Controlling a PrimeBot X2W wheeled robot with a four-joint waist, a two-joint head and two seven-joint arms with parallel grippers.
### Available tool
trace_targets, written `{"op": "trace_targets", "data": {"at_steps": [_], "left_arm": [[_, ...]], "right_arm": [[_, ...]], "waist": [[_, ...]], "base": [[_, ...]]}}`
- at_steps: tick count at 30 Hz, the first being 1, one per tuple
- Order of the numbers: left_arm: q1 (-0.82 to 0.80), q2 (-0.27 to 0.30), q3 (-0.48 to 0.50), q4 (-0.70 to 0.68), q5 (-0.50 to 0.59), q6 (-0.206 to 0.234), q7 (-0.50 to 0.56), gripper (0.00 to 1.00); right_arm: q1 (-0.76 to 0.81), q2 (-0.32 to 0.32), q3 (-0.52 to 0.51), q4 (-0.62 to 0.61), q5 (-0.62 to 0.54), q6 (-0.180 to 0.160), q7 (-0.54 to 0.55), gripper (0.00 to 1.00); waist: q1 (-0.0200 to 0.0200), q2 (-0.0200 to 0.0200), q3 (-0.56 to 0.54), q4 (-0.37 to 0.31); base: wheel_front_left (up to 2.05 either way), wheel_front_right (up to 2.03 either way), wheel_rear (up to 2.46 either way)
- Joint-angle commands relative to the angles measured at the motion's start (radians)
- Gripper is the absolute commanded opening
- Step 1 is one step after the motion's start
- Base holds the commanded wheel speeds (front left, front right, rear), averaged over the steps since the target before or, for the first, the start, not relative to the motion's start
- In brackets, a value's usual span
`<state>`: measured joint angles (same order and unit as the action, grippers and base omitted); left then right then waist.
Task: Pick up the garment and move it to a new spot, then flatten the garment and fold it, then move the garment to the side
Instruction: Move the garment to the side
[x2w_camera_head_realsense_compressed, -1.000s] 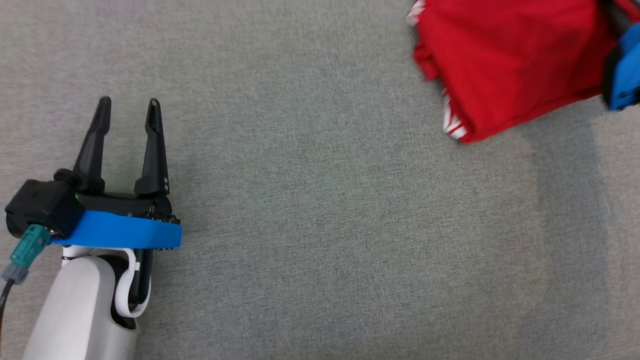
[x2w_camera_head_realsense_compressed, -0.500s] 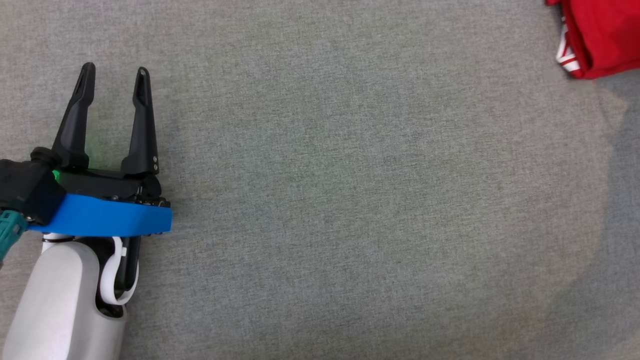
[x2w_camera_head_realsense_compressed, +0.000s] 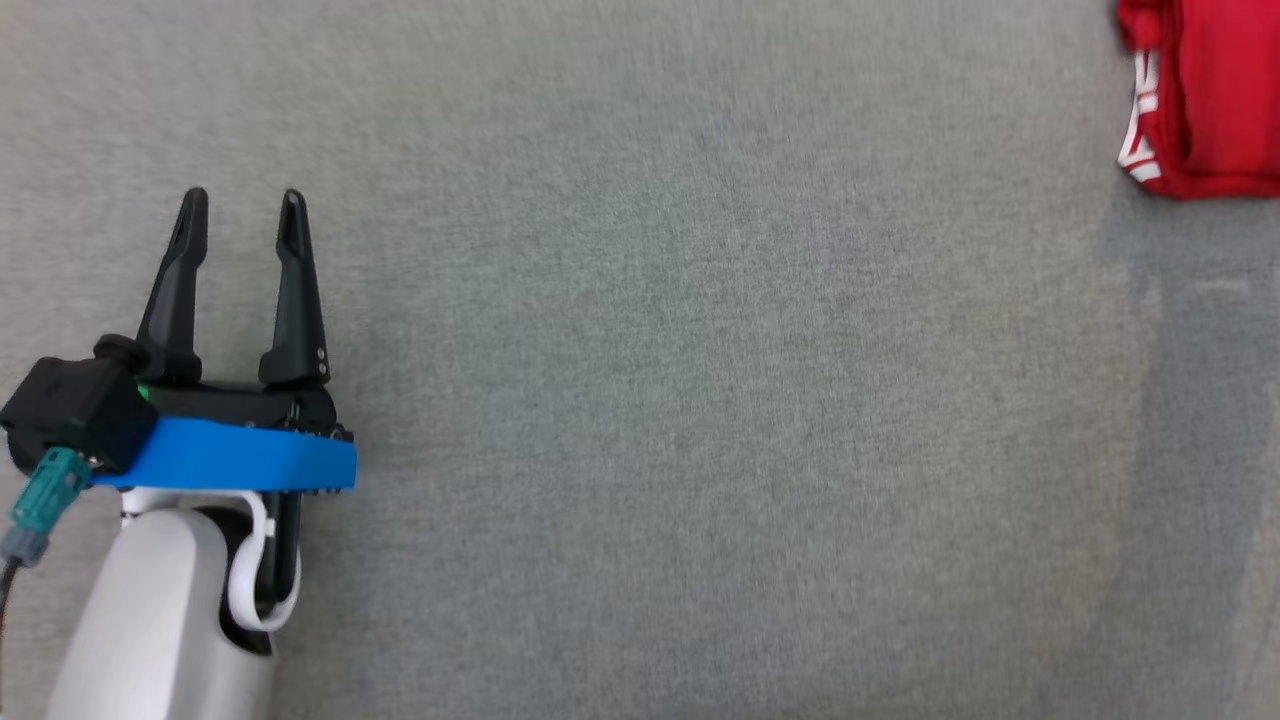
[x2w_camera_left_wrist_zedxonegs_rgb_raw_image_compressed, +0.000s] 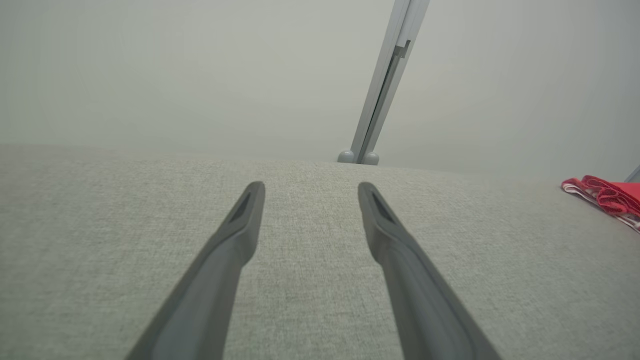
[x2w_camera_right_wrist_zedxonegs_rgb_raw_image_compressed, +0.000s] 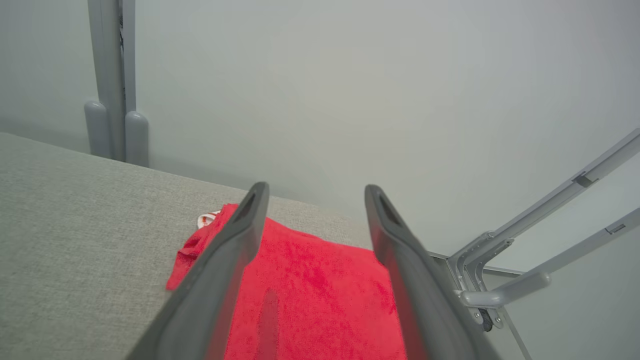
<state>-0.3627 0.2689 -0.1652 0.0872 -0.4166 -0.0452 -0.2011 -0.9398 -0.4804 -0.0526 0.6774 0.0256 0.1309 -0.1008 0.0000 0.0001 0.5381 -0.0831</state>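
The garment (x2w_camera_head_realsense_compressed: 1215, 100) is red with white trim, folded, and lies at the far right corner of the grey fabric table (x2w_camera_head_realsense_compressed: 660, 400); the picture's edge cuts it off. It appears as a thin red strip (x2w_camera_left_wrist_zedxonegs_rgb_raw_image_compressed: 607, 196) at the right of the left wrist view. My left gripper (x2w_camera_head_realsense_compressed: 240, 215) hovers open over bare table at the lower left, nothing between its fingers. In the right wrist view my right gripper (x2w_camera_right_wrist_zedxonegs_rgb_raw_image_compressed: 315, 192) is open, its two fingers spread above the flat red garment (x2w_camera_right_wrist_zedxonegs_rgb_raw_image_compressed: 310, 295), not touching it.
The table's right edge runs just past the garment, with a grey metal frame (x2w_camera_right_wrist_zedxonegs_rgb_raw_image_compressed: 530, 250) beyond it. A grey post (x2w_camera_left_wrist_zedxonegs_rgb_raw_image_compressed: 385, 85) stands behind the table's far edge before a pale wall. A shadow darkens the table's right side (x2w_camera_head_realsense_compressed: 1190, 420).
The right gripper, shut on the garment a second ago, has opened and let it go. The garment has shifted right to the table's corner. The head view also moved.
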Motion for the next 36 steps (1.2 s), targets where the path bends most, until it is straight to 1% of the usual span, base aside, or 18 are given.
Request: {"op": "trace_targets", "data": {"at_steps": [1,6,7,8,9,13,14,15,17,20,21,26,31,36], "left_arm": [[0.012,-0.008,0.003,0.017,-0.004,-0.003,-0.011,1.0],[0.057,-0.034,0.0,0.107,-0.023,-0.012,-0.039,1.0],[0.057,-0.034,0.0,0.107,-0.023,-0.012,-0.039,1.0],[0.08,-0.043,-0.003,0.138,-0.024,-0.015,-0.046,1.0],[0.09,-0.048,-0.008,0.153,-0.023,-0.016,-0.048,1.0],[0.138,-0.068,-0.026,0.204,-0.023,-0.022,-0.055,1.0],[0.138,-0.068,-0.026,0.204,-0.023,-0.022,-0.055,1.0],[0.159,-0.074,-0.031,0.226,-0.025,-0.024,-0.057,1.0],[0.178,-0.078,-0.033,0.243,-0.025,-0.026,-0.058,1.0],[0.204,-0.08,-0.035,0.255,-0.024,-0.03,-0.06,1.0],[0.204,-0.08,-0.035,0.255,-0.024,-0.03,-0.06,1.0],[0.244,-0.077,-0.04,0.275,-0.02,-0.03,-0.063,1.0],[0.274,-0.077,-0.044,0.283,-0.021,-0.024,-0.063,1.0],[0.304,-0.067,-0.037,0.286,-0.025,-0.017,-0.063,1.0]], "right_arm": [[0.033,0.011,0.003,-0.006,0.011,0.0,-0.018,1.0],[0.153,0.076,0.047,-0.031,0.097,0.0,-0.068,1.0],[0.153,0.076,0.047,-0.031,0.097,0.0,-0.068,1.0],[0.219,0.094,0.062,-0.048,0.134,0.0,-0.083,1.0],[0.254,0.098,0.062,-0.062,0.152,0.0,-0.089,1.0],[0.41,0.119,0.061,-0.144,0.218,0.0,-0.089,1.0],[0.41,0.119,0.061,-0.144,0.218,0.0,-0.089,1.0],[0.492,0.13,0.057,-0.194,0.235,0.0,-0.075,1.0],[0.572,0.148,0.049,-0.253,0.24,0.0,-0.057,1.0],[0.687,0.195,0.026,-0.348,0.239,0.0,-0.023,1.0],[0.687,0.195,0.026,-0.348,0.239,0.0,-0.023,1.0],[0.836,0.27,-0.007,-0.466,0.219,0.0,0.022,1.0],[0.937,0.35,-0.061,-0.559,0.195,0.0,0.042,1.0],[0.993,0.393,-0.085,-0.611,0.168,0.0,0.053,1.0]], "waist": [[0.0,-0.0001,-0.035,-0.006],[0.0,-0.0001,-0.155,0.02],[0.0,-0.0001,-0.155,0.02],[0.0,-0.0001,-0.207,0.034],[0.0,-0.0001,-0.231,0.045],[0.0,-0.0001,-0.314,0.081],[0.0,-0.0001,-0.314,0.081],[0.0,-0.0001,-0.355,0.098],[0.0,-0.0001,-0.389,0.111],[0.0,-0.0001,-0.43,0.124],[0.0,-0.0001,-0.43,0.124],[0.0,-0.0001,-0.492,0.131],[0.0,-0.0001,-0.527,0.129],[0.0,-0.0001,-0.547,0.114]], "base": [[0.0,0.0,0.0],[0.0,0.0,0.0],[0.0,0.0,0.0],[0.0,0.0,0.0],[0.0,0.0,0.0],[0.0,0.0,0.0],[0.0,0.0,0.0],[0.0,0.0,0.0],[0.0,0.0,0.0],[0.0,0.0,0.0],[0.0,0.0,0.0],[0.0,0.0,0.0],[0.0,0.0,0.0],[0.0,0.0,0.0]]}}
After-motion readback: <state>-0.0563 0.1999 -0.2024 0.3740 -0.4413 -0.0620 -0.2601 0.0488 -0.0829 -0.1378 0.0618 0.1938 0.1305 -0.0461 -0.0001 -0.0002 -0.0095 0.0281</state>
